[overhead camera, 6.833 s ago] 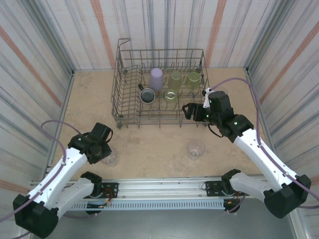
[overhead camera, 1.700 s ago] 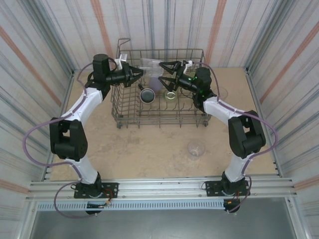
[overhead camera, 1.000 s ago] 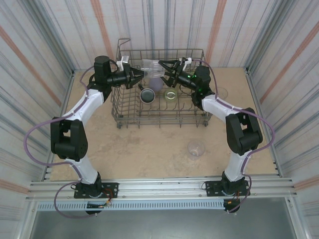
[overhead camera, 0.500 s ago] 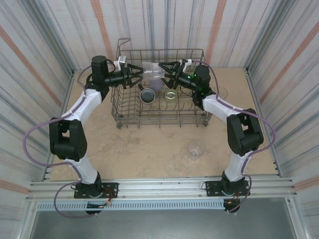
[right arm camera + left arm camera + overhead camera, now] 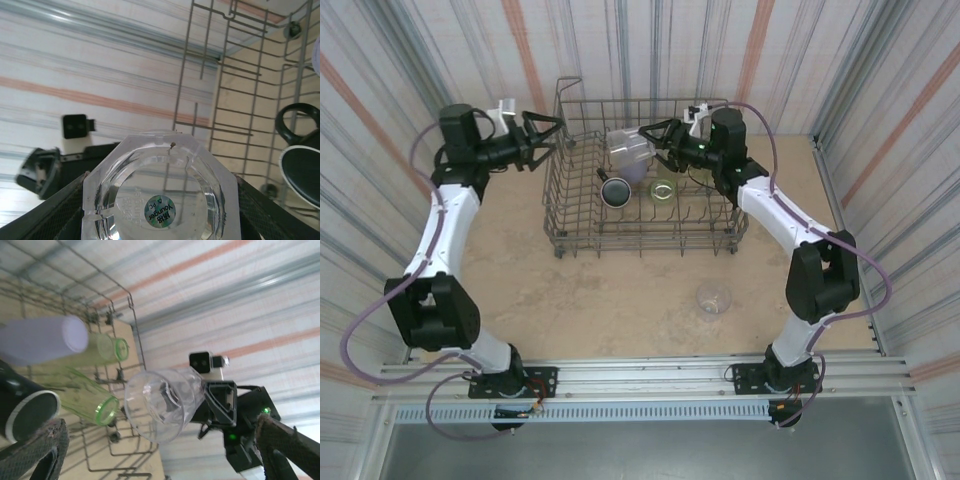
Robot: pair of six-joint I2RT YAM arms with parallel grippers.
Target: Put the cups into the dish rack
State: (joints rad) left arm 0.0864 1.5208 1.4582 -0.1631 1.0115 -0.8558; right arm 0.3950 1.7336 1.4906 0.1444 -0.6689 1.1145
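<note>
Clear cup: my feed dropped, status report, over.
Left jaws open, left of dish rack. Right jaws gripping clear cup sideways above rack. Lavender cup just below it.

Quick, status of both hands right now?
Left hand: open, holding nothing.
Right hand: closed on a clear cup.

So our rig's two arms match: the left arm point(image 5: 430, 240) and right arm point(image 5: 775, 215) both wear white shells on the long links, with chunky black housings at every joint. We've got a purple cable point(image 5: 348, 340) looping off each. The fingers point(image 5: 35, 452) are black with a rough mesh-looking grip surface, and small green lights point(image 5: 264, 410) glow on the right wrist. Bases point(image 5: 510, 382) are black too.
</note>
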